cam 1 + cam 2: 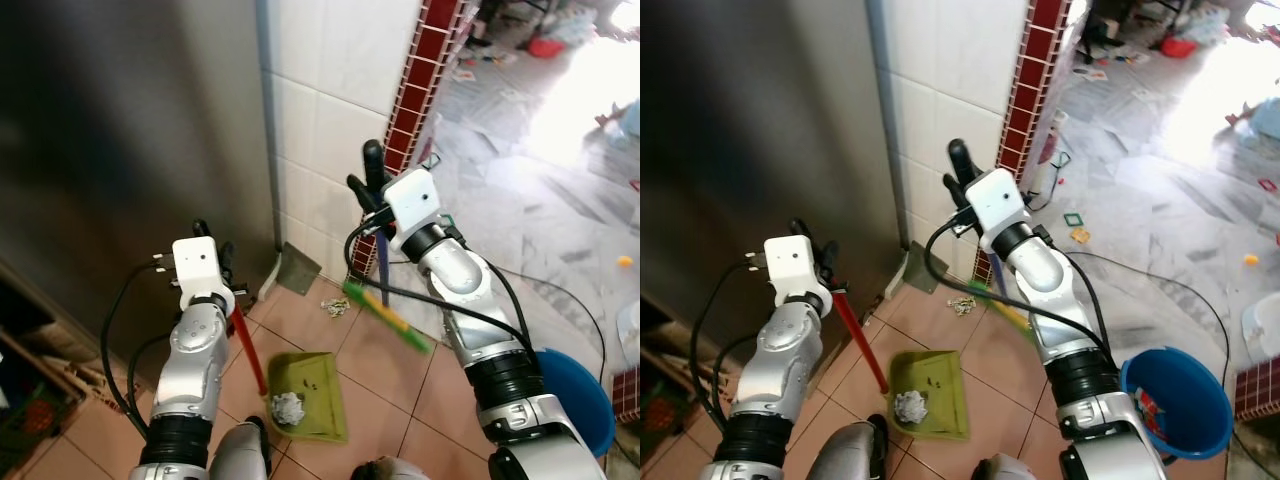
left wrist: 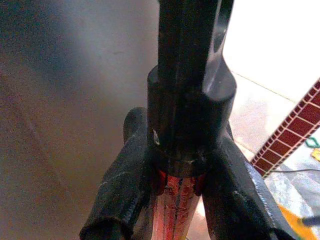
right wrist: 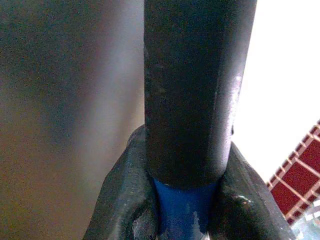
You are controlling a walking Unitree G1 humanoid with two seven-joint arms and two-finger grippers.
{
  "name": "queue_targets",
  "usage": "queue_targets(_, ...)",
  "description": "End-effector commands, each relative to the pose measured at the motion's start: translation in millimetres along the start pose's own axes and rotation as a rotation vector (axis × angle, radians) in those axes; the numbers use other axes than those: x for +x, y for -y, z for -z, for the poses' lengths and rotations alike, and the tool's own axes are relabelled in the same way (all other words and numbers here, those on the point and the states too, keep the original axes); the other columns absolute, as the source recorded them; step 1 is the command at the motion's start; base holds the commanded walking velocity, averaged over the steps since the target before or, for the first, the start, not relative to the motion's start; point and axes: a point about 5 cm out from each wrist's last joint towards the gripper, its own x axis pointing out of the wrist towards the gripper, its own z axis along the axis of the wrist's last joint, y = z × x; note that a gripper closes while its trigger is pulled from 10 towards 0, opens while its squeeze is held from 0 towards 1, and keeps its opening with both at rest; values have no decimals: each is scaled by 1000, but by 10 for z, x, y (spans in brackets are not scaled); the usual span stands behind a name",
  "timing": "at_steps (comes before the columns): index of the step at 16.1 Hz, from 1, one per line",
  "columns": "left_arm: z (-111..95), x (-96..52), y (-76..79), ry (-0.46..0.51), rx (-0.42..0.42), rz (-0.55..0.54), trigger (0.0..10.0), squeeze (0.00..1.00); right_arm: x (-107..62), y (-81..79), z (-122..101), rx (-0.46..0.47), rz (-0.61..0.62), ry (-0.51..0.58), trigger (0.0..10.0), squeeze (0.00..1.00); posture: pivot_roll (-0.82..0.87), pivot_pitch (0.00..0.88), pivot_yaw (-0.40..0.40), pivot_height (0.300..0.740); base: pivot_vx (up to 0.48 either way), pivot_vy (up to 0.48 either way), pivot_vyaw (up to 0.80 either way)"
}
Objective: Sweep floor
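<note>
Broom (image 1: 388,318) head is hovering over the tile just right of the green dustpan (image 1: 310,395), which is carrying a paper wad (image 1: 288,407); loose debris (image 1: 335,307) is sitting near the wall. Left wrist view: left gripper (image 2: 180,192) is clamping tight on the red dustpan handle (image 2: 177,205). Right wrist view: right gripper (image 3: 182,200) is closing fully on the blue broom handle (image 3: 182,212). Risk: a steep stroke is likely flicking debris past the pan lip.

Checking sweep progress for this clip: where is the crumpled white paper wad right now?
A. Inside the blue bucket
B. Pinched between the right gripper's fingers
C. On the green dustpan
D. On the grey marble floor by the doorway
C. The paper wad lies on the green dustpan, whose red handle is clamped by the left gripper, away from the blue bucket.
</note>
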Motion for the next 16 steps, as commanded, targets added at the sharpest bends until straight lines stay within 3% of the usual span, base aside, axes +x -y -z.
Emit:
queue_targets(1, -145, 0, 46, 73, -13, 13, 10000, 0, 15, 49, -136, -44, 0, 73, 10000, 0, -50, 11, -13, 740, 0, 0, 0)
queue_targets(6, -128, -15, 53, 71, -14, 21, 10000, 0, 0, 29, -178, -97, 40, 116, 10000, 0, -51, 16, -12, 740, 243, 0, 0)
queue_targets(16, -110, -25, 49, 63, -8, 21, 10000, 0, -48, -126, -138, -105, 10, 123, 10000, 0, -50, 22, -10, 740, 341, 0, 48)
